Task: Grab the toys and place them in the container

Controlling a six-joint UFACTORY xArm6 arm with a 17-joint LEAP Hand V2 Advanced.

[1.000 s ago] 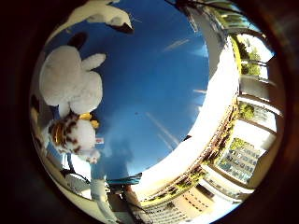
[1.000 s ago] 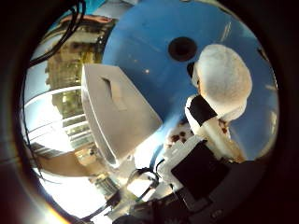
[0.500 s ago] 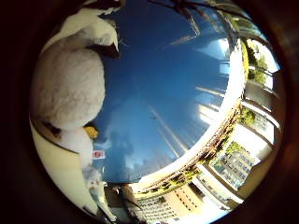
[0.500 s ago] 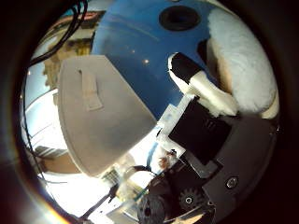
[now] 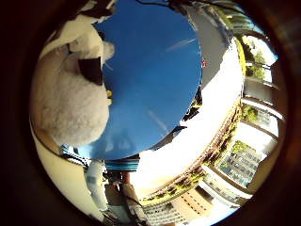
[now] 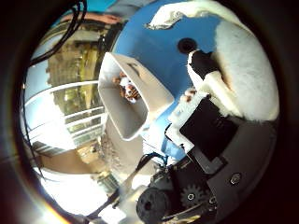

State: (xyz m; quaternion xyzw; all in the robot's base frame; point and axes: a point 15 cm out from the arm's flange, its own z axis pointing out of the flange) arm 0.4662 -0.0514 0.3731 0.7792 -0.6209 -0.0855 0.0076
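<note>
Blue table (image 5: 155, 80) bearing white container (image 6: 126, 100)

We find the plush toy (image 5: 66, 108) lifted above the round tabletop (image 5: 150, 80), close against the palm, with the hand (image 6: 205, 126) gripping it. The container (image 6: 128, 100) stands on the same tabletop, near the rim, and a small toy (image 6: 126, 87) lies inside it.
</note>
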